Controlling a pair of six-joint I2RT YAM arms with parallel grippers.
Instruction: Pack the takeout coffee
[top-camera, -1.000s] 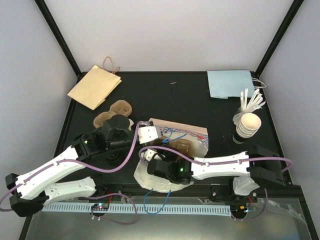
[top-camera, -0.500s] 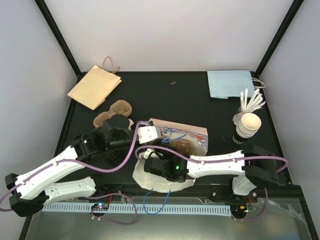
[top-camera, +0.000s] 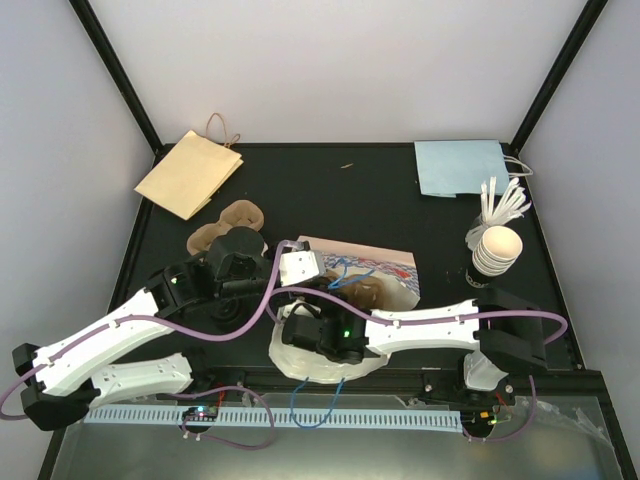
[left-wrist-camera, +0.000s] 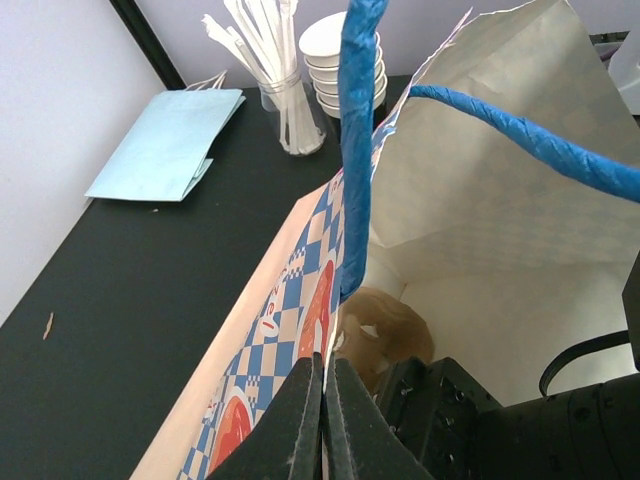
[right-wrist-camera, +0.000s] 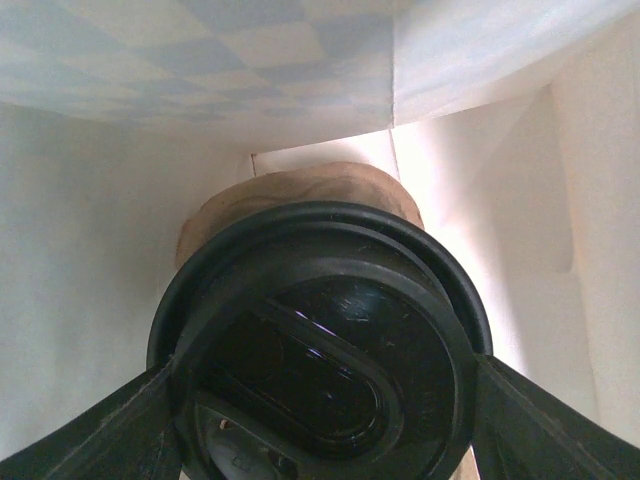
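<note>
Already the paper bag (left-wrist-camera: 480, 200) stands upright with its mouth open, its rim pinched in the closed left gripper (left-wrist-camera: 322, 400). Inside it, the right gripper (right-wrist-camera: 320, 440) is clamped around the black-lidded coffee cup (right-wrist-camera: 320, 340), just before a brown pulp carrier (right-wrist-camera: 290, 190). Seating the cup, releasing it and backing out look undone.

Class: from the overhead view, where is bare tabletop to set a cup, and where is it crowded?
Bare: the back middle, between the brown bag and the blue bag, down to the checkered bag. Crowded: the near edge, around that bag and the cardboard carriers, and the right side by the cup stack.
</note>
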